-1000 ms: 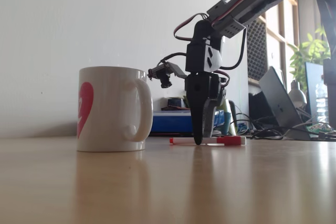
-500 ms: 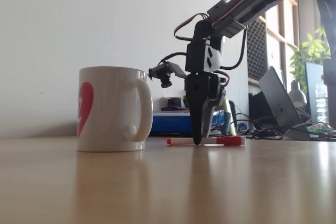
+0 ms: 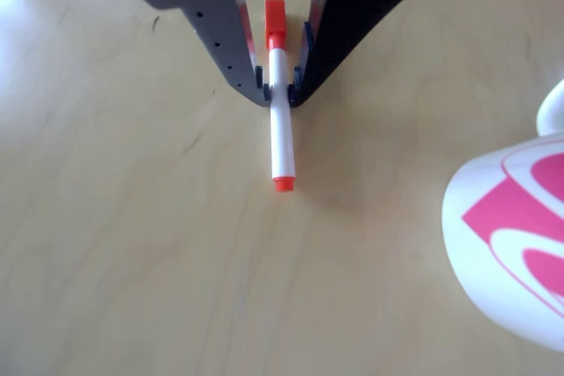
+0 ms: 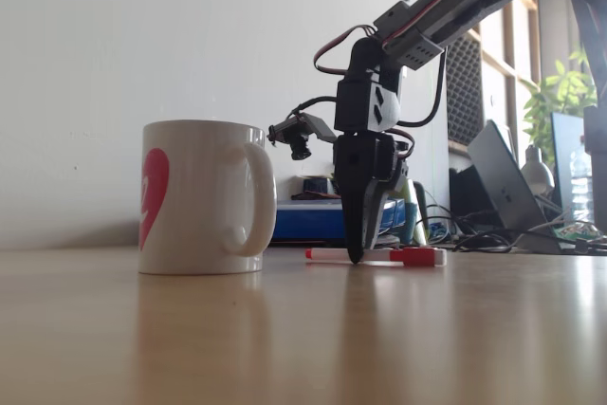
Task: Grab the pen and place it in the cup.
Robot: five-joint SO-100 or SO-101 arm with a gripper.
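Note:
In the other view, the pen (image 3: 280, 129) lies along the wooden table, with its red cap (image 3: 275, 19) far from the camera and its small red tip (image 3: 283, 184) near. My gripper (image 3: 279, 87) is shut on the pen's white barrel near the middle of the pen. In the fixed view, the gripper (image 4: 356, 256) points straight down with its tips at table level, and the pen (image 4: 379, 257) lies level there. The cup (image 4: 199, 196), a white mug with a pink logo, stands upright to the left, handle toward the gripper. In the other view, the cup (image 3: 502, 244) is at the lower right.
In the fixed view, a blue box (image 4: 308, 220) stands behind the gripper. Further right are a laptop (image 4: 503, 187), cables, a bottle and a plant. The wooden table (image 4: 303, 339) stretches toward the camera.
The pen slid slightly left along the table and then back. The gripper stays at the same spot, pinched on the barrel.

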